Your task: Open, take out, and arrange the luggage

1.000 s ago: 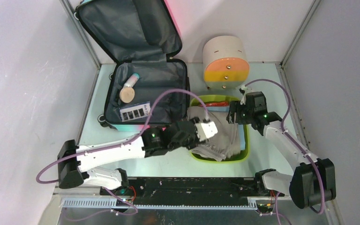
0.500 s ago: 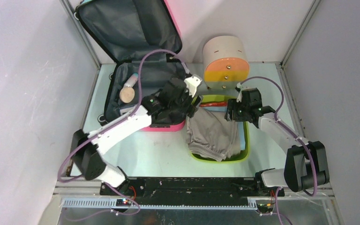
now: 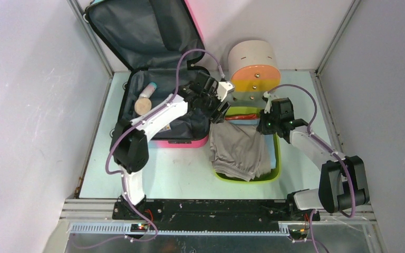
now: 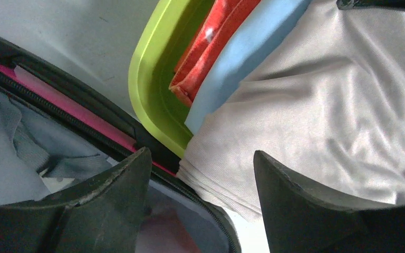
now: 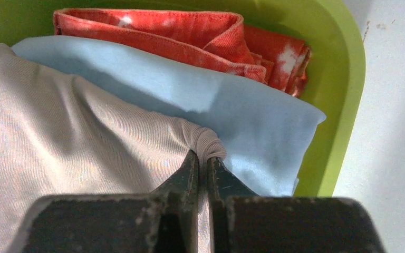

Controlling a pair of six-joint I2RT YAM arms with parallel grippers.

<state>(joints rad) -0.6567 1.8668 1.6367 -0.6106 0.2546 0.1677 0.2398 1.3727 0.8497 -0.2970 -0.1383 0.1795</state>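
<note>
The suitcase [image 3: 142,74] lies open at far left, lid [image 3: 137,31] raised — the left arm [image 3: 158,113] hides its right edge. The left gripper [image 4: 200,158] gapes empty over the tray [image 5: 337,79] rim; the right gripper [image 5: 205,158] pinches a fold of beige cloth [image 5: 74,137].

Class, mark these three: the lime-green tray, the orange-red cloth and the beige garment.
lime-green tray [image 5: 343,89]: right wrist view, on its right-hand wall.
orange-red cloth [image 5: 153,31]: right wrist view, on its folded top edge.
beige garment [image 5: 74,137]: right wrist view, on the open fabric.
</note>
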